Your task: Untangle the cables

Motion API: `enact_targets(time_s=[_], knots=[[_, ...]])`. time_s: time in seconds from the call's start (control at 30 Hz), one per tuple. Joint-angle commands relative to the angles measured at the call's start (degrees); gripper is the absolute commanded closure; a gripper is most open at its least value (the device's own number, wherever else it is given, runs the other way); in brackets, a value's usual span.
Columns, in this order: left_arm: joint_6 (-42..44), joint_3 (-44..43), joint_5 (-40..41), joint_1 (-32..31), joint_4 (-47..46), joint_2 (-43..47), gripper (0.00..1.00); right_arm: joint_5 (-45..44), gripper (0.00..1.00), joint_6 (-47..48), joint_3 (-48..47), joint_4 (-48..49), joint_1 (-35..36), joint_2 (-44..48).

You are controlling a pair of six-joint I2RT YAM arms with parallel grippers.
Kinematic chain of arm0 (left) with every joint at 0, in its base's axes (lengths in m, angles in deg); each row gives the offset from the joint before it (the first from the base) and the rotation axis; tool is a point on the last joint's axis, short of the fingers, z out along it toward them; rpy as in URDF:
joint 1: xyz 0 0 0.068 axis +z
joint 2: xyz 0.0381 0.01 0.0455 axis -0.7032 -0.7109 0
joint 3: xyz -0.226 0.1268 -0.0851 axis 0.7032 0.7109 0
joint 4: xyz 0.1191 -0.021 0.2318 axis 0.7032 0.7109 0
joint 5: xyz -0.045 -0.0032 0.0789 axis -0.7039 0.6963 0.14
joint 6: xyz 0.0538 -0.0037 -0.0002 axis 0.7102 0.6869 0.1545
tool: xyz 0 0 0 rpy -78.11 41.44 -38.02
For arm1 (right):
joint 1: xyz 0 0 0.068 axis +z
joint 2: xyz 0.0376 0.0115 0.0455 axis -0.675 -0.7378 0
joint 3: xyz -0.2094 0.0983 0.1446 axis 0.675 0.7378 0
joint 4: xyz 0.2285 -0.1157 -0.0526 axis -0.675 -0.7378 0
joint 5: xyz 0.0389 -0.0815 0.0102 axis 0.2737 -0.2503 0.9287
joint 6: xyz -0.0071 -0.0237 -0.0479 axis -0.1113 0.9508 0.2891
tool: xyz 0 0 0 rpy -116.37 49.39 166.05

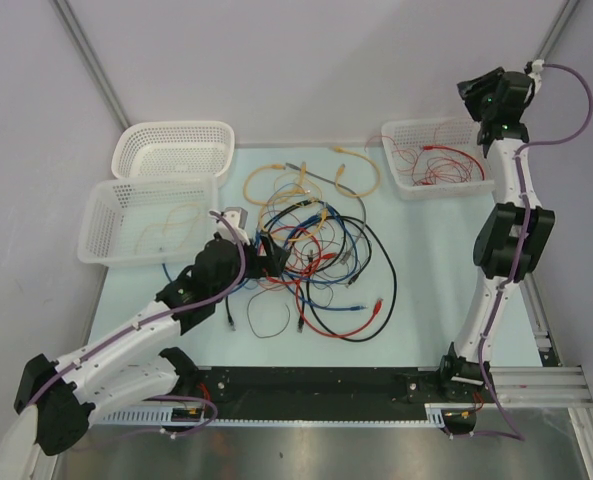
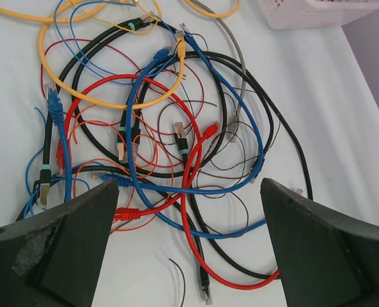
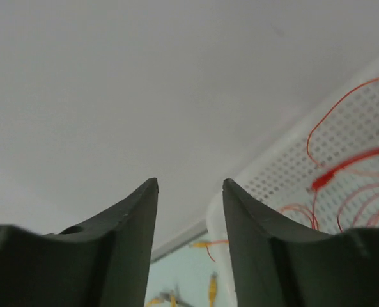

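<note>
The cables (image 1: 316,255) lie in one tangled heap of red, black, blue and yellow wires mid-table. My left gripper (image 1: 263,254) hovers at the heap's left side, open. In the left wrist view, my left gripper (image 2: 189,185) spans a red cable (image 2: 189,211), a blue cable (image 2: 138,185) and a black plug end (image 2: 205,288), touching none of them. My right gripper (image 1: 473,90) is raised above the far right basket. In its own view, my right gripper (image 3: 190,182) has its jaws apart with nothing between them. Thin red wires (image 3: 349,163) lie in that basket.
A white perforated basket (image 1: 406,135) at the far right holds red wires (image 1: 441,165). Two white baskets stand at the far left: one (image 1: 176,130) at the back, one (image 1: 96,225) nearer with a thin orange wire (image 1: 171,225). Yellow cables (image 1: 361,175) overlap the back of the heap.
</note>
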Motion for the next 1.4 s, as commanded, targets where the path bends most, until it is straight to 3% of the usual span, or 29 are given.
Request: enact_targets(time_s=[0.0, 0.03, 0.1, 0.27, 0.53, 0.77, 1.13, 1.37], knots=[[1.1, -1.3, -1.0, 0.3, -0.9, 3.3, 0.02, -6.7, 0.45, 7.9, -0.1, -14.7, 3.0, 4.1], [1.1, -1.3, -0.9, 0.3, -0.6, 3.9, 0.02, -7.2, 0.38, 8.4, -0.2, -15.9, 3.2, 5.1], [1.3, -0.9, -0.2, 0.3, 0.1, 6.3, 0.02, -7.4, 0.34, 9.9, 2.3, -16.9, 4.6, 10.8], [2.2, -3.5, 3.7, 1.1, 3.0, 7.7, 0.00, -7.0, 0.29, 15.7, 21.6, -3.4, 14.1, 28.1], [-1.6, -13.2, -8.5, 10.6, 16.8, -7.6, 0.00, -11.2, 0.33, 18.3, 42.5, -8.4, 36.5, 44.4], [-0.9, -14.8, -16.0, 13.4, 14.2, -18.5, 0.00, -16.8, 0.35, 20.0, 53.6, -13.6, 47.8, 51.8], [4.3, -27.4, -15.8, 10.0, 19.1, -35.2, 0.07, -14.5, 0.36, 17.7, 68.6, -13.9, 49.7, 61.0], [7.3, -27.4, -13.3, 2.6, 20.8, -36.5, 0.16, -12.8, 0.36, 16.8, 73.4, -14.3, 49.8, 64.9]])
